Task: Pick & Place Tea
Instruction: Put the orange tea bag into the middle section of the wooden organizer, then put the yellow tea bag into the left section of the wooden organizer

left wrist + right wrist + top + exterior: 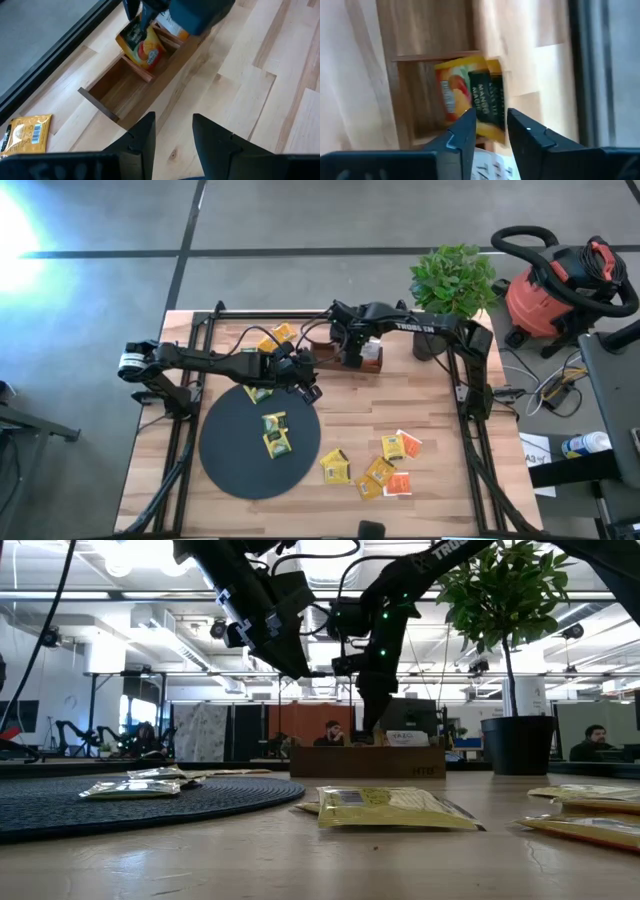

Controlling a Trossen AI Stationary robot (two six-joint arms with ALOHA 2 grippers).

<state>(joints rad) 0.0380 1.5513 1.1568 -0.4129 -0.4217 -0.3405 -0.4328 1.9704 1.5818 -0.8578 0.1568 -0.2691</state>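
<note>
The right jaws (487, 131) are letting go of a yellow tea sachet (470, 95) in a slot of the wooden tray (345, 358) at 12 o'clock. Best to lift them straight up, clear of the slot. The left jaws (172, 135) hang spread nearby. More sachets (378, 470) lie on the tabletop (430, 410) at 5 o'clock, some on the black disc (235, 455). People sit far behind.

Open-plan robotics lab: seated people (331, 732) at desks, shop vacuum (555, 290).
</note>
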